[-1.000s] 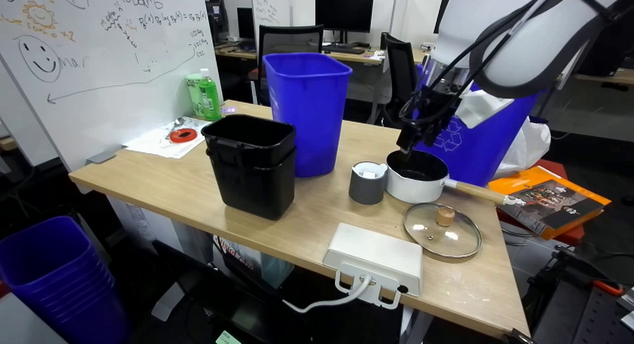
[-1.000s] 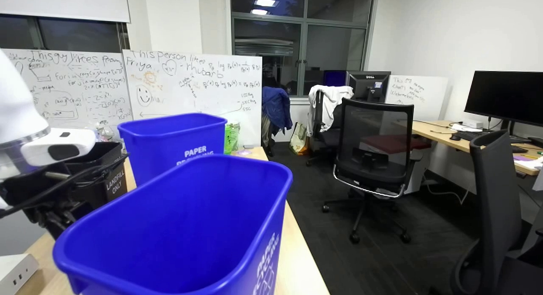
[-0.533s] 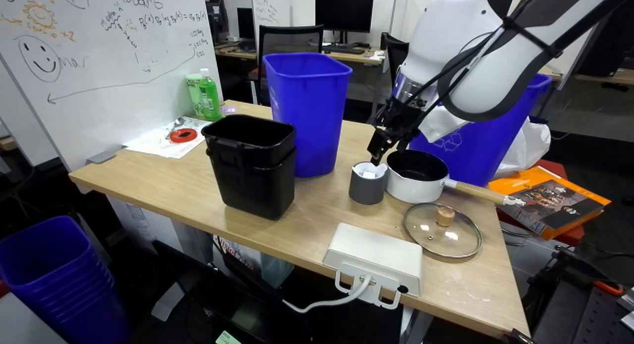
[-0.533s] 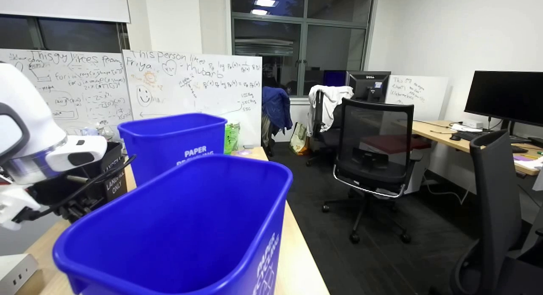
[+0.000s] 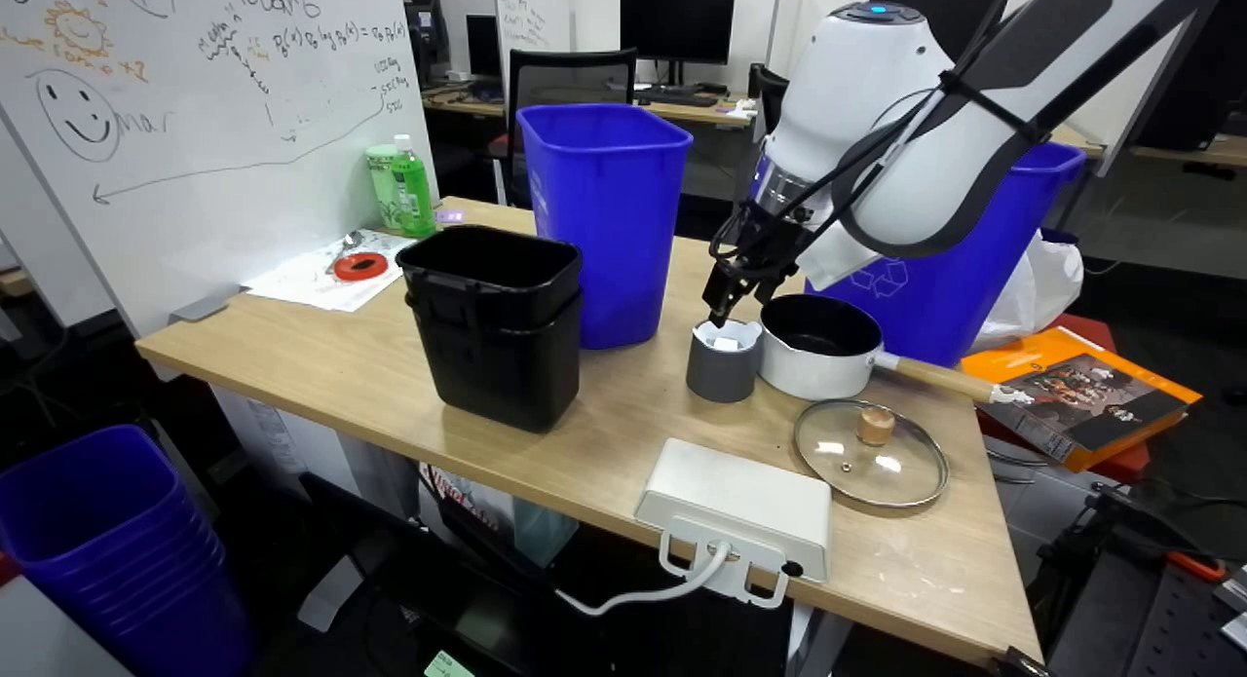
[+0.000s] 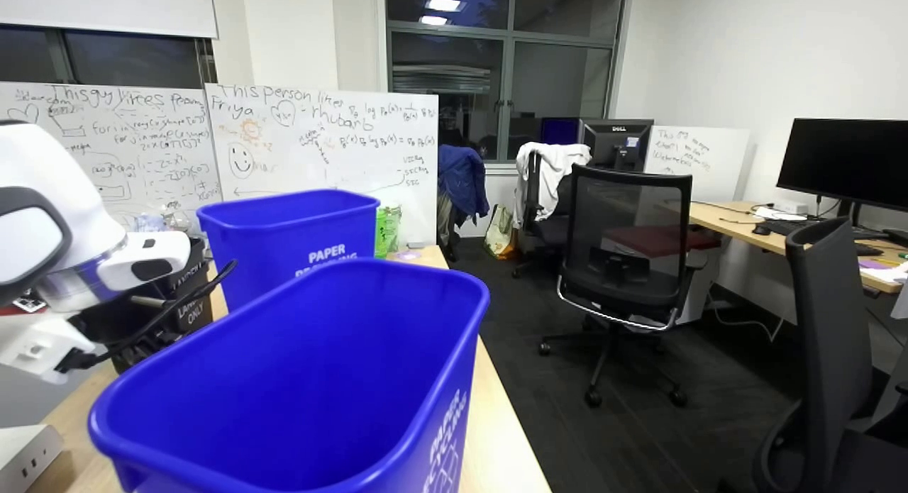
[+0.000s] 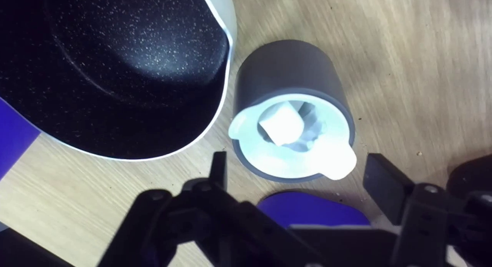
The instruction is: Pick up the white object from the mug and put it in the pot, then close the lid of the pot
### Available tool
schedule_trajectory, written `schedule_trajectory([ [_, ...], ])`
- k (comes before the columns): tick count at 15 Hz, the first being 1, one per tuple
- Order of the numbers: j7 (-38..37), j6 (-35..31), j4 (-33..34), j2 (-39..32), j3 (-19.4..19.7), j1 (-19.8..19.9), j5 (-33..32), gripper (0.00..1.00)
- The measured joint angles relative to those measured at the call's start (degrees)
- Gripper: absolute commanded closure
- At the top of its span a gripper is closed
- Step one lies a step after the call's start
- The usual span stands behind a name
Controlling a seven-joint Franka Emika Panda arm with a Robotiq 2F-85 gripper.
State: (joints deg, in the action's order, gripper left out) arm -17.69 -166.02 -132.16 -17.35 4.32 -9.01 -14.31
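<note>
In the wrist view we saw the jaws standing well apart, one at eight o'clock of the mug (image 7: 288, 69) and its partner at four. The white block (image 7: 283, 125) sat inside the mug, within its pale inner ring. The pot (image 7: 115, 67) stood just beside it, between nine and ten o'clock; whether the two touched we could not tell.

In an exterior view we found the jaws near the mug's rim, at twelve o'clock. There the pot was toward three o'clock of the mug, its wooden handle (image 5: 935, 375) pointing between three and four. The lid (image 5: 862, 460) lay flat on the tabletop (image 5: 623, 414) at five o'clock of the pot, its knob (image 5: 876, 427) upward. Around the mug we also noted a white box (image 5: 736, 492) at six o'clock, a black bin (image 5: 507, 356) at nine and a blue bin (image 5: 619, 229) near eleven, all on the tabletop.
</note>
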Motion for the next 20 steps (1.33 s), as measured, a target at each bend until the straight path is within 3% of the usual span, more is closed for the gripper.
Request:
schedule_trajectory([
  [2,0.0,-1.2,0.3,-0.5,0.9,-1.1,0.0,0.54],
  [3,0.0,-1.6,0.4,-0.8,1.4,-1.6,0.0,0.49],
  [8,-0.6,-2.4,0.5,-1.7,3.8,-3.7,0.0,0.43],
  [16,-2.9,-3.2,0.4,-3.8,5.0,-6.2,0.1,0.52],
  [20,-2.9,-3.3,0.4,-4.5,6.0,-6.2,0.2,0.47],
])
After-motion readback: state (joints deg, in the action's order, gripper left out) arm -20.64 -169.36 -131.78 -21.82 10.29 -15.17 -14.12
